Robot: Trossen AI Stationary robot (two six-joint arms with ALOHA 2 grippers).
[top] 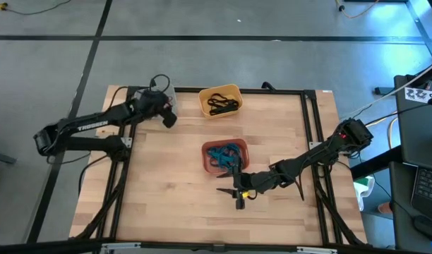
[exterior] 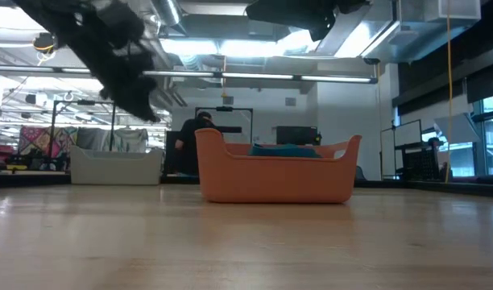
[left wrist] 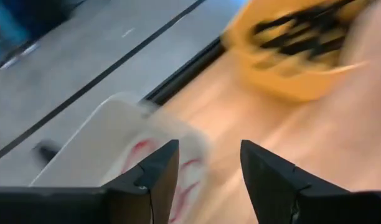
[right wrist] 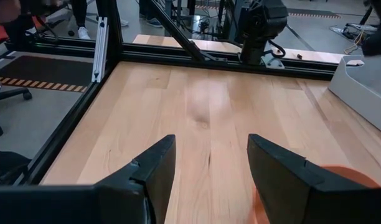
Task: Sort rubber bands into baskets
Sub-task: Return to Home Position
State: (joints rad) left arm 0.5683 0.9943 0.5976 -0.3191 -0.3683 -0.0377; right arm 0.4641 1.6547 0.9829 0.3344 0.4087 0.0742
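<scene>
At the left of the light wooden desk point(top: 166, 204), the left gripper point(left wrist: 209, 148) hung empty, fingers point(left wrist: 154, 177) apart, just over the pale grey-white plastic basket point(left wrist: 94, 155) of thin red rubber bands point(left wrist: 136, 149); the right gripper point(top: 238, 199), likewise spread, sat well apart.

One basket point(left wrist: 103, 143) sits just ahead of and partly under the fingers of the left gripper point(left wrist: 209, 158), rubber bands point(left wrist: 137, 149) in it. A second basket point(left wrist: 290, 74), holding bands too, lies farther ahead. A third basket point(top: 205, 159) lies just beside the fingers of the right gripper point(right wrist: 209, 155).
</scene>
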